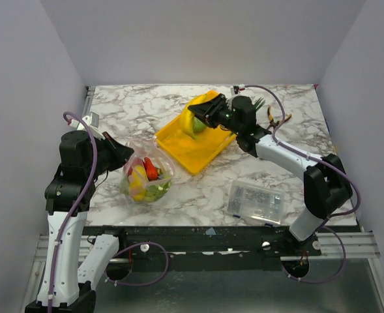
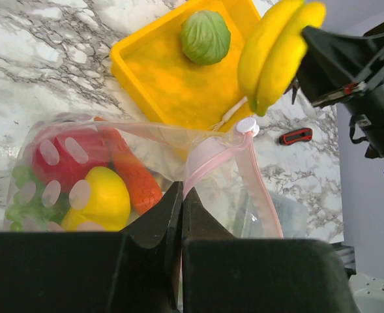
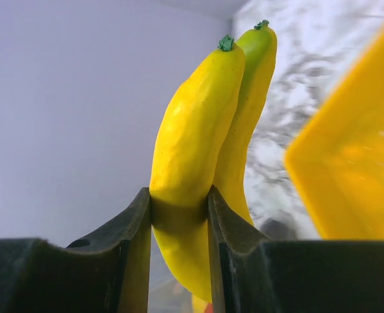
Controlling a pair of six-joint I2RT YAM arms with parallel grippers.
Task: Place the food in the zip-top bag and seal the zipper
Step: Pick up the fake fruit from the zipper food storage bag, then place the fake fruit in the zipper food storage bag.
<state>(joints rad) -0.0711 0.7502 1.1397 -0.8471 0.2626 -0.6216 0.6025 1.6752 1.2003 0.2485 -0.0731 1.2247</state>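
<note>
The clear zip-top bag [image 1: 147,177] lies left of centre with its mouth turned toward my left gripper [image 1: 122,155]. That gripper [image 2: 181,194] is shut on the pink zipper [image 2: 211,160] at the mouth edge. Inside the bag are a red tomato [image 2: 68,156], a yellow piece [image 2: 103,199], an orange-red piece [image 2: 132,177] and green leafy bits [image 2: 19,205]. My right gripper [image 1: 201,112] is shut on the yellow bananas [image 3: 205,130] and holds them in the air over the yellow tray [image 1: 198,147]. A green leafy ball [image 2: 205,37] rests in the tray.
A rigid clear box of small parts [image 1: 255,201] sits at the front right. Yellow-handled pliers [image 1: 274,118] lie behind the right arm, and a red utility knife [image 2: 296,136] lies right of the tray. Walls close off the table at the back and both sides.
</note>
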